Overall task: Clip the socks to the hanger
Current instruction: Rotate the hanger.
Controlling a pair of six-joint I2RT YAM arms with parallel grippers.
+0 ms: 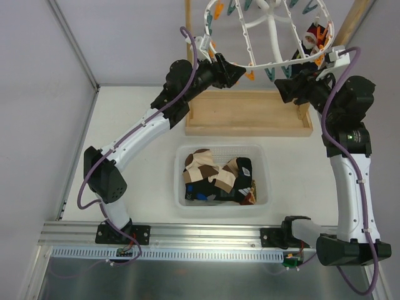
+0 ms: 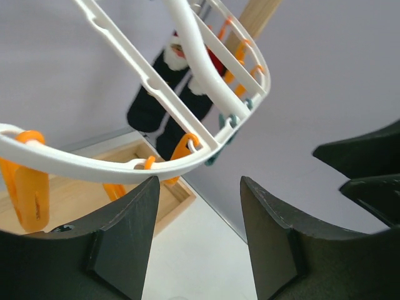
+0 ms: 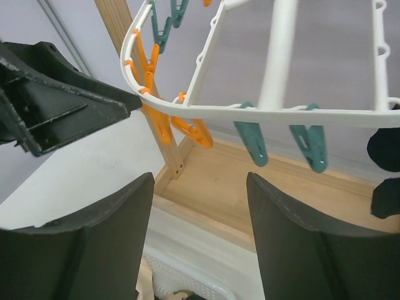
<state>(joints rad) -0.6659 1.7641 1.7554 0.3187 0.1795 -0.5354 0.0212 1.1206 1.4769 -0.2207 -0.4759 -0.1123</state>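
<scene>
Hanger (image 1: 274, 37) hangs over the wooden tray (image 1: 250, 115).
Left gripper (image 2: 200, 181): just below the hanger's left near rim, fingers spread, nothing between them.
Right gripper (image 3: 200, 178): below the hanger's right near rim, fingers likewise released and empty.
Clipped socks (image 1: 310, 34), dark with red and white, hang from the hanger's right rim.
Loose socks (image 1: 215, 175) are piled in a clear bin (image 1: 261, 164), on the near side of the hanger and well apart from it.

Both my arms stretched up and forward, wrists angled inward toward each other. My left tool (image 2: 199, 187) parted, empty. My right tool (image 3: 200, 182) parted, empty.
</scene>
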